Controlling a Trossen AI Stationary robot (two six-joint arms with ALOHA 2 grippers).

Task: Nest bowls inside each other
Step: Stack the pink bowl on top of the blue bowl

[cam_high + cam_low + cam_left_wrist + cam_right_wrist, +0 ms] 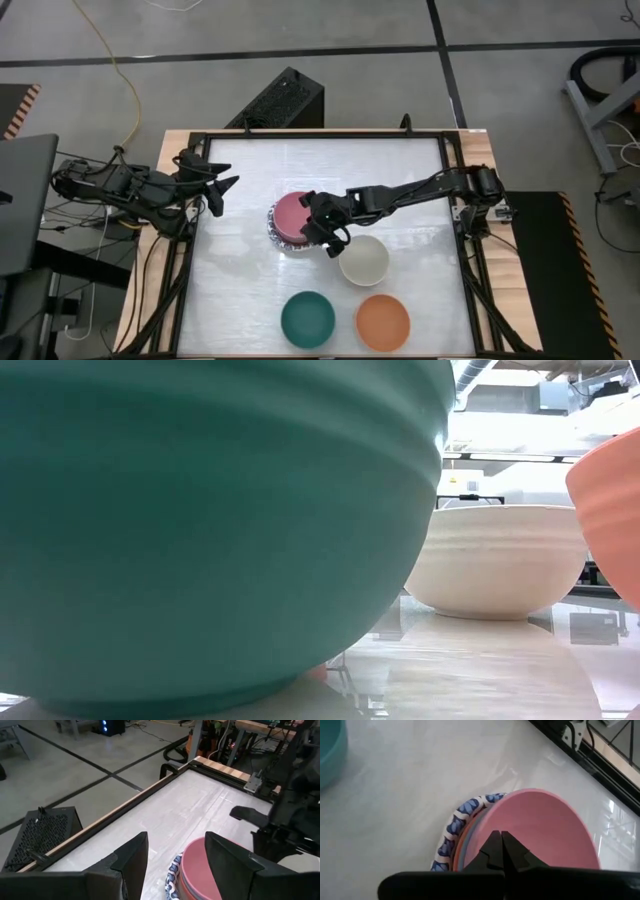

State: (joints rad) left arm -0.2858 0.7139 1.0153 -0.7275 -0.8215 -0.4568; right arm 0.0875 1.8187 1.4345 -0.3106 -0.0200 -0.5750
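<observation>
The right claw [333, 240] is hovering clenched and empty at the rim of the pink bowl [293, 213], which is sitting nested atop a stack whose outermost bowl is the blue-patterned bowl [451, 831]. The left claw [222, 195] is waiting released near the surface's [400, 170] left edge. The cream bowl [364, 260], green bowl [307, 318] and orange bowl [382, 322] are sitting loose nearby.
</observation>
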